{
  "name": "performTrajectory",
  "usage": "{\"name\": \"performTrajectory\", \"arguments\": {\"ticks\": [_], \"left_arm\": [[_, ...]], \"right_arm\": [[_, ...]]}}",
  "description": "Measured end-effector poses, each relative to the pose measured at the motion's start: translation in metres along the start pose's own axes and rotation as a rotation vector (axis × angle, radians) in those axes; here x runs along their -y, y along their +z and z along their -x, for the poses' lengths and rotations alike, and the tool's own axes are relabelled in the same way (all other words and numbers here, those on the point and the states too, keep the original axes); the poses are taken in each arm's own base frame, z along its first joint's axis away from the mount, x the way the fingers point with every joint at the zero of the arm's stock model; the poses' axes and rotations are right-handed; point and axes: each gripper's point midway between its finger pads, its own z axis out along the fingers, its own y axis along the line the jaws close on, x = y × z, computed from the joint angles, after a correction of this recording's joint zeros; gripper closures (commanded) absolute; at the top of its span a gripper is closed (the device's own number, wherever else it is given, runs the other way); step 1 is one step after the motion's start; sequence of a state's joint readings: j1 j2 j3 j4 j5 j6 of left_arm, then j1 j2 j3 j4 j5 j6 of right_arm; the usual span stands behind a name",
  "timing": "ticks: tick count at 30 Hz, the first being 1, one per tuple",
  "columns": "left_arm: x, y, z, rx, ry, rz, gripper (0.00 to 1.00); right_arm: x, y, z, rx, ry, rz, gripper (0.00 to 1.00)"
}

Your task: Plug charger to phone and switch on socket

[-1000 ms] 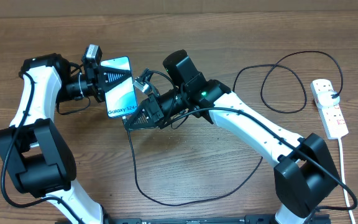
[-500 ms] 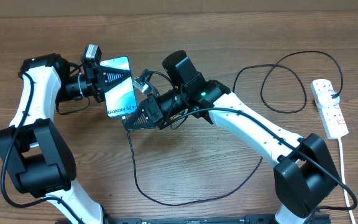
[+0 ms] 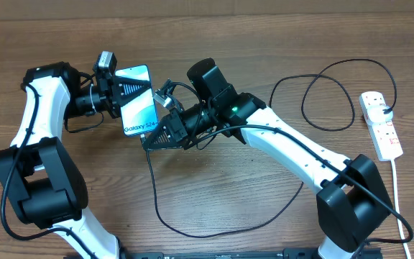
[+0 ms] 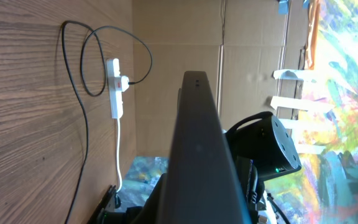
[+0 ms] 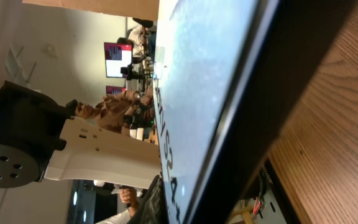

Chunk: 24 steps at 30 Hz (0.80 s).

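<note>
Left end effector point(image 3: 129, 90) grips the Galaxy phone point(image 3: 139, 109); right end effector point(image 3: 149, 139), closed on the charger point(image 3: 152, 173) tip, meets the phone's lower edge.

Teal phone point(image 3: 139, 101), black charger point(image 3: 150, 162), white socket point(image 3: 382, 126)

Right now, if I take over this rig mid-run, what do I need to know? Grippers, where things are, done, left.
Left gripper: shut on the phone, screen facing the overhead camera.
Right gripper: shut at the phone's lower edge, apparently on the charger near its connector end.
The cable loops across the table to the socket at the far right, and its plug is in the socket.
Done: plug in the socket, connector end at the phone.
Left: I cannot tell if the connector is seated or the switch is on. Check both, then switch on.
</note>
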<state>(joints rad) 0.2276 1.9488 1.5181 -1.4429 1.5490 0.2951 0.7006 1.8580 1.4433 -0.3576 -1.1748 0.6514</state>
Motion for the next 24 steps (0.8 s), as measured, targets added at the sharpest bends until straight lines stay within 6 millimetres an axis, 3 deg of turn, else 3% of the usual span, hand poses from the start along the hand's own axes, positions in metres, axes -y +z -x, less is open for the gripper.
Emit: {"name": "performTrajectory", "arguments": {"ticks": [24], "left_arm": [[-0.0002,-0.0008,0.0018,0.003,0.022,-0.001,0.96]], "right_arm": [[-0.0017,0.0008,0.0010,0.002,0.015,0.004,0.96]]}}
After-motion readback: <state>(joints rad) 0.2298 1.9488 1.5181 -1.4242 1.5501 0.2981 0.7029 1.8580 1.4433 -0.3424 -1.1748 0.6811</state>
